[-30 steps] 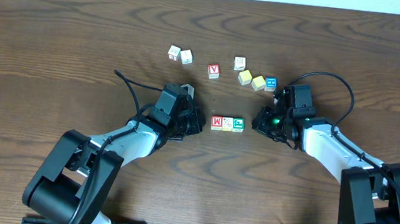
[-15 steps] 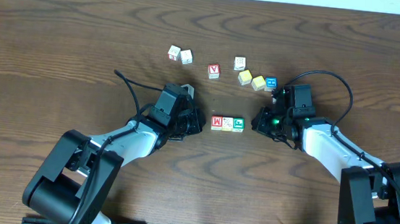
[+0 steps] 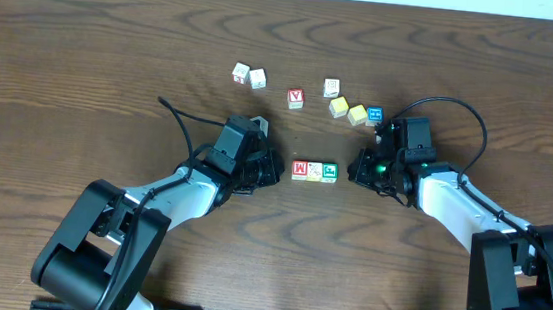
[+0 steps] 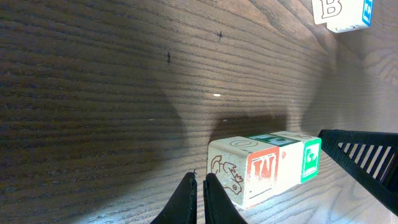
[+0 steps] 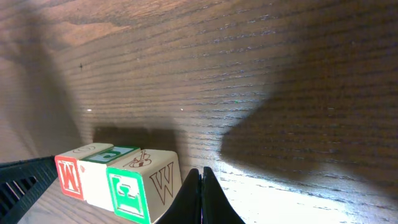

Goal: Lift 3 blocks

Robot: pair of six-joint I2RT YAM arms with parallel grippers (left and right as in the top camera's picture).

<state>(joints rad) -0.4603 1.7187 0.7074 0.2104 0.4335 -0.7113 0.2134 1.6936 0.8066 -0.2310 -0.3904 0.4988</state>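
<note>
**Ana:** What is on the bench [image 3: 85,48]?

**Ben:** The left arm [image 3: 186,182] and the right arm [image 3: 444,195] face each other. The row of three blocks [image 3: 314,170] lies flat between them, not lifted yet.

**Ana:** And the jaws?

**Ben:** Both are pinched shut and empty. The left jaws sit near the row's red block [image 3: 300,168], and the right jaws near its green block [image 3: 329,171]. The row runs straight from one to the other. Neither looks nearer.

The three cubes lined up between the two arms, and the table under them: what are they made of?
The three cubes look like pale wood: bare cream sides with printed letters, red and green painted faces, matte. The table looks like dark wood or wood-look laminate; bold grain lines show, with slight sheen.
</note>
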